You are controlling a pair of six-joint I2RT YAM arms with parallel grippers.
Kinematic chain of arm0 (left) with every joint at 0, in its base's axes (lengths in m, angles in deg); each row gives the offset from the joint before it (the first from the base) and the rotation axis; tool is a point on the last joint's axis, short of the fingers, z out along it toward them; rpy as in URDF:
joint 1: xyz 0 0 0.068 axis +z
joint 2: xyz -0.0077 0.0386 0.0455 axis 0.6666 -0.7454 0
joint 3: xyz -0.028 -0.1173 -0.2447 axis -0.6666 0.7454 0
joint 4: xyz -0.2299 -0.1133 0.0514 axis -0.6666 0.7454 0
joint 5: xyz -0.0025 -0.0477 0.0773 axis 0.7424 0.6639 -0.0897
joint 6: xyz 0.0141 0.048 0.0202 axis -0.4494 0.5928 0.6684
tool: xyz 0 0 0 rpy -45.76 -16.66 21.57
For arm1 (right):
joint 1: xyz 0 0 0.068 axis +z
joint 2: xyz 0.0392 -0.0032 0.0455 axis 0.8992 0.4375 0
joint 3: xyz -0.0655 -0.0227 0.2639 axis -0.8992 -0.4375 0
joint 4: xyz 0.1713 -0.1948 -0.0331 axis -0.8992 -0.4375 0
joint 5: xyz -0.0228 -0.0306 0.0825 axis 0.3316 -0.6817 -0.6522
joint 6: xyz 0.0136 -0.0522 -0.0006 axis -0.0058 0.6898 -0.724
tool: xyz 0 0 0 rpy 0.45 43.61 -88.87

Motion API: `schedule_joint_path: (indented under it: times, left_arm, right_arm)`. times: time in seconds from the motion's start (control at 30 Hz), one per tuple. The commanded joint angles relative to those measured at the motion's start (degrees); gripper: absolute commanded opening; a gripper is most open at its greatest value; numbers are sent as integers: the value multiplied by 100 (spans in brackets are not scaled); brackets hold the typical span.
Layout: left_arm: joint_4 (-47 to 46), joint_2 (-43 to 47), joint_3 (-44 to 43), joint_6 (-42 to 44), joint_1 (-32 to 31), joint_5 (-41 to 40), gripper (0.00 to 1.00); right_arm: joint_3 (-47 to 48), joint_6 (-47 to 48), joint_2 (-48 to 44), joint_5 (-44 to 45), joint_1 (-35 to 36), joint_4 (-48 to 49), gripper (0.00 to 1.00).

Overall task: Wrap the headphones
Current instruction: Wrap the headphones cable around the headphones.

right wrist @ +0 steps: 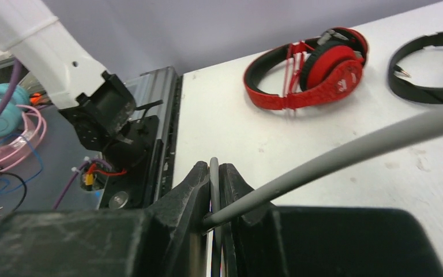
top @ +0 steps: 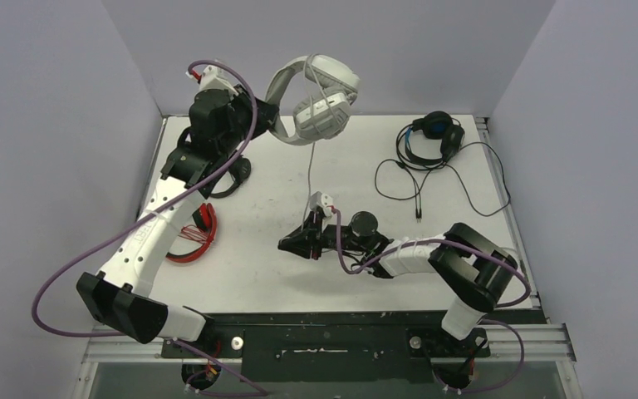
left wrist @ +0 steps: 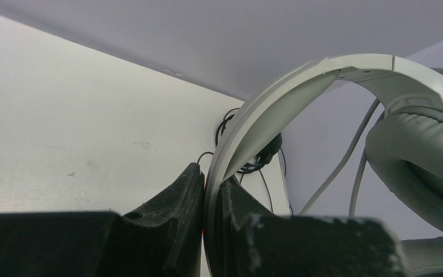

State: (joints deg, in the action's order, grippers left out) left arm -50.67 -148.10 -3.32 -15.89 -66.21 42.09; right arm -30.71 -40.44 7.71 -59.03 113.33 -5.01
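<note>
My left gripper [top: 267,116] holds the white-grey headphones [top: 320,91] up in the air at the back of the table, shut on the headband [left wrist: 300,81], which sits pinched between the fingers [left wrist: 187,190]. One grey ear cushion [left wrist: 421,167] hangs to the right. The thin grey cable [top: 310,170] drops from the headset to my right gripper [top: 292,243], which is low over the table middle. In the right wrist view that gripper [right wrist: 214,173] is shut on the cable [right wrist: 352,153]. The red-and-black headphones [top: 195,237] [right wrist: 311,69] lie at the left, under the left arm.
A small black headset [top: 234,174] [right wrist: 430,95] lies behind the red one. A black-and-blue headset [top: 432,137] with loose cable loops [top: 465,187] sits at the back right. Grey walls close three sides. Pink and teal headphones [right wrist: 0,115] lie off the table, past the metal rail [top: 324,341].
</note>
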Motion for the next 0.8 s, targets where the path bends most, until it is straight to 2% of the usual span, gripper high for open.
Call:
schedule_joint_path:
  times: [0.0,0.13,0.27,0.33,0.43,0.53,0.6,0.77]
  left_arm:
    - [-1008,103,28,-136,104,-482,0]
    - [-1118,2,143,564,181,-1463,0]
    - [-1517,20,446,1666,182,-2495,0]
    - [-1916,116,718,2570,177,-2891,0]
    - [-2621,280,1198,3915,124,-3299,0]
    - [-2890,331,1502,5279,54,-3291,0]
    - [-2826,374,1667,6153,14,-2973,0]
    - [-2382,599,2021,7303,-18,-2157,0]
  right_arm:
    - [344,257,-426,-156,478,-233,0]
    - [418,636,-1055,70,929,-1305,0]
    - [568,855,-1620,274,1074,-2315,0]
    - [686,955,-1913,484,1076,-2959,0]
    - [1276,1269,-2204,874,1038,-4520,0]
    - [2024,1654,-2291,1093,921,-6166,0]
    - [2441,1911,-2366,1176,733,-7067,0]
    - [3462,2476,-2392,1503,-89,-8840,0]
